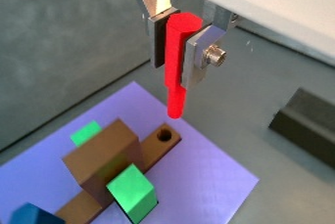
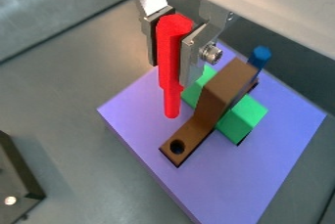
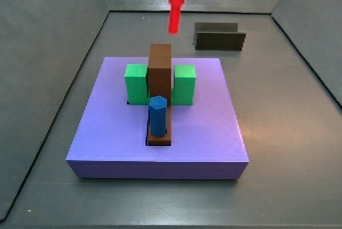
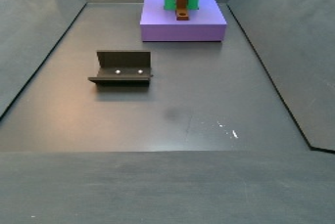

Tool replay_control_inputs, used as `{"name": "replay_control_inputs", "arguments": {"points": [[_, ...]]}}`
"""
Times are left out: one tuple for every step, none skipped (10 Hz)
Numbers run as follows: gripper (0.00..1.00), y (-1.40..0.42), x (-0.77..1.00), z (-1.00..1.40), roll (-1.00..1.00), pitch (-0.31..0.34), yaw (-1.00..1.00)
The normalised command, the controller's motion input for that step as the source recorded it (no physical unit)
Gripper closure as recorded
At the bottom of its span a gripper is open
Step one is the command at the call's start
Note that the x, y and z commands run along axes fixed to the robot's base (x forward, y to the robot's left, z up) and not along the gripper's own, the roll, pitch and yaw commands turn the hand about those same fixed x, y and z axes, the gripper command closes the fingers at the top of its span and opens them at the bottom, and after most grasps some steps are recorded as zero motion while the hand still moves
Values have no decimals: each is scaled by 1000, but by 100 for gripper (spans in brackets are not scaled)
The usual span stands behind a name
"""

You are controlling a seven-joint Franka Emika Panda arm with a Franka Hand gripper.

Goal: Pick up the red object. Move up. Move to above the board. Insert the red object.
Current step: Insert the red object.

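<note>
Red object [image 1: 179, 67] hangs upright, clamped in the end effector [image 1: 181, 44], above the board [image 1: 110, 159].

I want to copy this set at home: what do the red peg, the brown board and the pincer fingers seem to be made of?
The red peg, shut in the pincer above the board: probably smooth plastic, with even matte colour and no grain. The brown board: flat uniform brown with no visible grain, so painted wood or plastic; I cannot tell which. The pincer fingers: likely metal, silver plates with a visible screw, plus dark pads.
</note>
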Motion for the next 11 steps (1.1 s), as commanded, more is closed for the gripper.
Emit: {"name": "replay_control_inputs", "arguments": {"points": [[100,-57,-146,-754,14,-164,0],[100,-63,-140,-717,83,-83,0],[100,0,-169,-803,93,-107,0],[100,0,-123,-751,94,-129,0],[100,26,-34,-560,61,-79,0],[100,71,0,-380,59,-27,0],[100,97,0,-326,43,0,0],[100,163,-111,-231,37,0,0],[100,226,-234,-160,0,-10,0],[100,243,-383,-9,-3,-27,-29],[100,283,-389,0,0,0,-40]]}}
